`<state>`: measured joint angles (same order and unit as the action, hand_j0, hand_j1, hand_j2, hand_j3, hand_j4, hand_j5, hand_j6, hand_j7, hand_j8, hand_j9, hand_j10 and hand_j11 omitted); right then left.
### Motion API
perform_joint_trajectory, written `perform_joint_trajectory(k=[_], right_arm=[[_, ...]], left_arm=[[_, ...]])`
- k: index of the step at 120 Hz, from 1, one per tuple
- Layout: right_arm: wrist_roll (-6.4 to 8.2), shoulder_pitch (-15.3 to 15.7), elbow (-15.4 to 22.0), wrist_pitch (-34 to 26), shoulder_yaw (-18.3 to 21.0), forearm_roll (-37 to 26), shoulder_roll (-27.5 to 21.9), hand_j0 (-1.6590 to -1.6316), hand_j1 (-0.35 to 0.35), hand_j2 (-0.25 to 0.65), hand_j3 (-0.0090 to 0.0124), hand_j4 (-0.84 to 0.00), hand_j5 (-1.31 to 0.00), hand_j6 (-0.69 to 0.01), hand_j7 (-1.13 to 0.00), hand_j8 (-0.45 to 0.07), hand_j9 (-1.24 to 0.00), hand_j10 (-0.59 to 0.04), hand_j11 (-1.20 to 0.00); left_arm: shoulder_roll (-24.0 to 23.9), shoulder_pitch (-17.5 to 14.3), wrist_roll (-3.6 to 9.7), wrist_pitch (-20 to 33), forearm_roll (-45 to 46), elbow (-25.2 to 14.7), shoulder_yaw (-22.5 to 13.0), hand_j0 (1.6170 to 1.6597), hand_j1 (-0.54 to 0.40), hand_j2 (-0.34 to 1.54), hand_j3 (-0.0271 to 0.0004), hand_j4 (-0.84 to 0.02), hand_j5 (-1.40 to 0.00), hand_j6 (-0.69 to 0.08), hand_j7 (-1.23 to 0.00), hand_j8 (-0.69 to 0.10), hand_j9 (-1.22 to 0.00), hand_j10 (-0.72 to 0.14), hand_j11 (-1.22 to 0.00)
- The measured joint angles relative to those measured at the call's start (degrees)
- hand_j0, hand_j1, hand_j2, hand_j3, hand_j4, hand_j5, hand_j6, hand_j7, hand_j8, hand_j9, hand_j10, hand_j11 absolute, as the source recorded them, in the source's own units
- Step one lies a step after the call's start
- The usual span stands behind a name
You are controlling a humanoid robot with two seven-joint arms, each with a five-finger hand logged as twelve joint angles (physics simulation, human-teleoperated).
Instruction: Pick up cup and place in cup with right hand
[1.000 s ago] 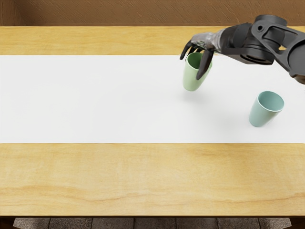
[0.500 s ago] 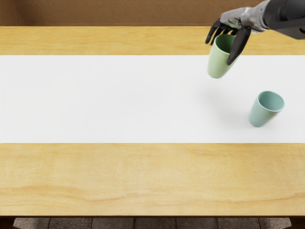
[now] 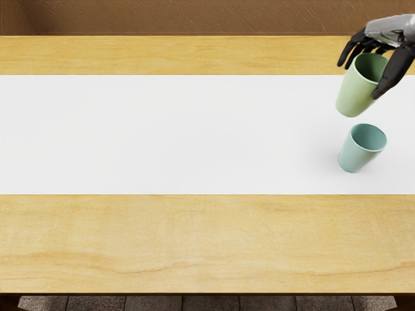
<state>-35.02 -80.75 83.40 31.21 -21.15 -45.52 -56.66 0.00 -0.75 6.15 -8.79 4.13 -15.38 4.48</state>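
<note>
While right hand (image 3: 360, 79) grips green cup (image 3: 352, 97) – teal cup (image 3: 354, 154) near

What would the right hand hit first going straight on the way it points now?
Likely the white mat: the right hand, holding the green cup, points down and toward picture left, wide of the blue cup. Depth is unclear.

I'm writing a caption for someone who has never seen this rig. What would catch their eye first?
Probably the black-fingered right hand at the upper right, gripping a pale green cup by its rim end. Just below that in the picture, a teal cup stands upright on the white strip that runs across the wooden table.
</note>
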Motion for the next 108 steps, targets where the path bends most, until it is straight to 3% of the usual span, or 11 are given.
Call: perform_joint_trajectory(k=[25,34,96,108], right_arm=[[0.00,3.0,1.9,-0.3,-0.1,0.1,-4.9,-1.6540,0.028,-0.085,0.0010,-0.451,-0.69,-0.388,-0.64,-0.240,-0.69,-0.287,-0.66],[0.01,3.8,2.0,-0.7,-0.1,0.0,-5.4,-1.6541,0.041,-0.067,0.0004,-0.461,-0.69,-0.384,-0.65,-0.238,-0.69,-0.283,-0.67],[0.00,8.8,1.4,-3.7,-0.1,-0.1,-4.3,-1.6546,0.102,0.027,0.0000,-0.472,-0.68,-0.344,-0.65,-0.203,-0.68,-0.245,-0.66],[0.01,9.0,1.4,-3.8,-0.2,-0.1,-4.3,-1.6549,0.091,-0.002,0.0000,-0.455,-0.65,-0.356,-0.62,-0.217,-0.64,-0.258,-0.63]], left_arm=[[0.0,0.0,0.00,0.0,0.0,0.0,0.0,1.6581,0.349,0.00,0.0001,0.000,0.00,0.000,0.00,0.000,0.00,0.000,0.00],[0.0,0.0,0.00,0.0,0.0,0.0,0.0,1.6581,0.349,0.00,0.0001,0.000,0.00,0.000,0.00,0.000,0.00,0.000,0.00],[0.0,0.0,0.00,0.0,0.0,0.0,0.0,1.6581,0.349,0.00,0.0000,0.000,0.00,0.000,0.00,0.000,0.00,0.000,0.00],[0.0,0.0,0.00,0.0,0.0,0.0,0.0,1.6581,0.349,0.00,-0.0001,0.000,0.00,0.000,0.00,0.000,0.00,0.000,0.00]])
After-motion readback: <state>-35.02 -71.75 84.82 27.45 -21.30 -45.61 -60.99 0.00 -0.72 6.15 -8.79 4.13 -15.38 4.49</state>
